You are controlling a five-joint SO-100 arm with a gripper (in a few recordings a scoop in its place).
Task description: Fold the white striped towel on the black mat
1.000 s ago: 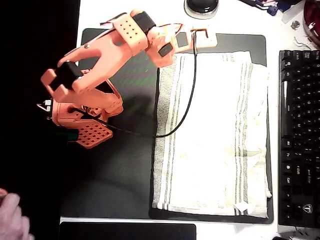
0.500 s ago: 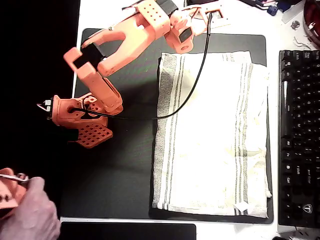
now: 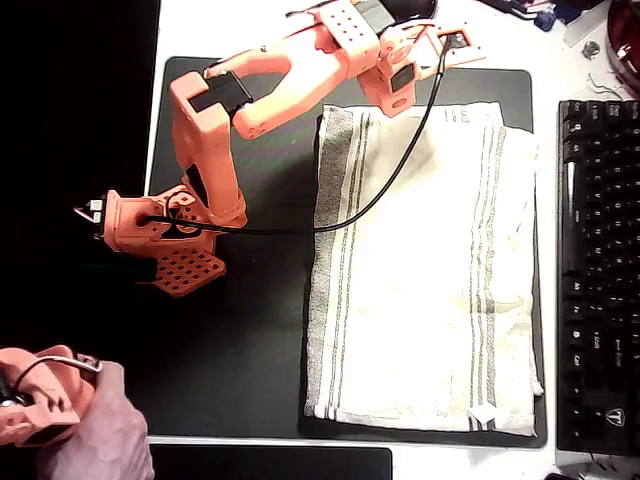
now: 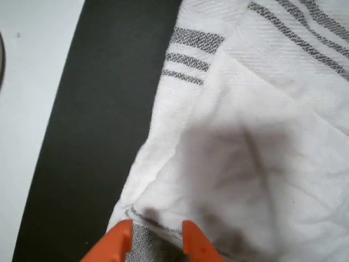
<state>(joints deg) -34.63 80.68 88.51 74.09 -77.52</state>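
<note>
reaching from its base at the left of the overhead view, the orange arm is stretching up and right to the top edge of the black mat. the gripper is sitting over the white striped towel, fingertips a little apart with striped hem showing between them; cannot tell if they are pinching cloth. the towel is lying flat on the mat's right half, just left of the keyboard.
</note>
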